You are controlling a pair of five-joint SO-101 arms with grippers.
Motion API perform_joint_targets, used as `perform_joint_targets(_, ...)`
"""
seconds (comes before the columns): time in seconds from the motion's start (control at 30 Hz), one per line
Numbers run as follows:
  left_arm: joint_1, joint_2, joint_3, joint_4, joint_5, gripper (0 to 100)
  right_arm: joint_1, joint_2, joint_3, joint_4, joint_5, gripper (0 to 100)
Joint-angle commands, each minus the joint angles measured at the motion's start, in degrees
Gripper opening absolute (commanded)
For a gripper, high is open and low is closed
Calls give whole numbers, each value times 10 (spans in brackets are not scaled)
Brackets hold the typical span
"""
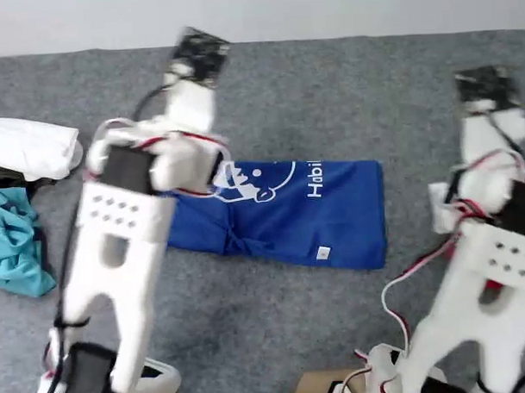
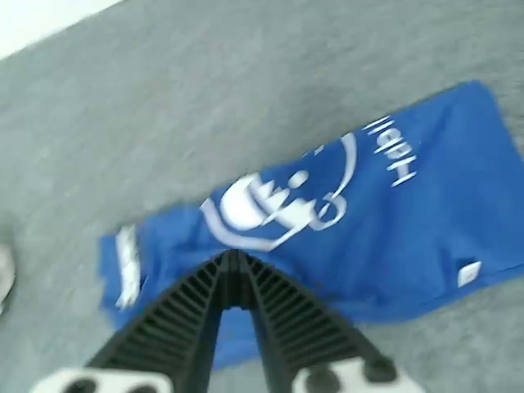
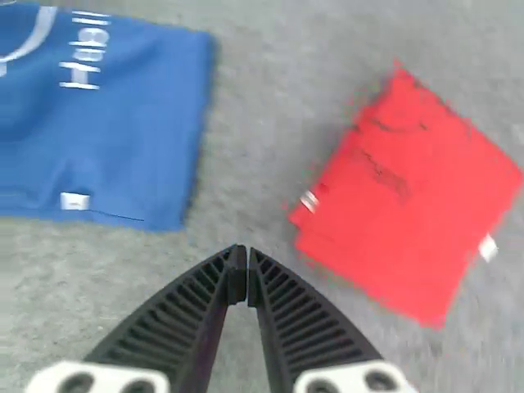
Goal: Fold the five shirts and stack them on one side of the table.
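Left wrist view: left tool (image 2: 236, 260) and right tool (image 3: 237, 258) sat pinched together, empty, blue shirt (image 2: 393, 229) half-folded; next probably needed an edge grab.

Bench (image 1: 327, 82): grey felt-like cover running edge to edge, same grey under both wrist views. Pale wall (image 1: 256, 16) as a strip at 12 o'clock, with a straight seam where it meets the bench's far edge. Brown cardboard piece (image 1: 314, 386) at 6 o'clock on the near edge, cut off by the frame; can't tell what it is.
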Motion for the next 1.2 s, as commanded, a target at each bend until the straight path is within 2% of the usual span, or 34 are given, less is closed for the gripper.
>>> perform_joint_targets(0.0, 62, 41, -3, -54, 4, 20, 74, -36, 14, 22, -7, 15)
perform_joint_targets(0.23, 140, 163, -36, -98, 4, 58, 153, -78, 81, 22, -6, 15)
perform_joint_targets(0.47, 155, 283, -166, -97, 65, 142, 186, -124, 130, 22, -6, 15)
perform_joint_targets(0.63, 197, 365, -270, -54, 68, 161, 191, -165, 181, 22, -6, 15)
perform_joint_targets(0.83, 228, 480, -388, -33, 117, 188, 191, -205, 229, 22, -6, 15)
perform_joint_targets(1.17, 287, 647, -558, 37, 118, 189, 191, -225, 235, 22, -4, 15)
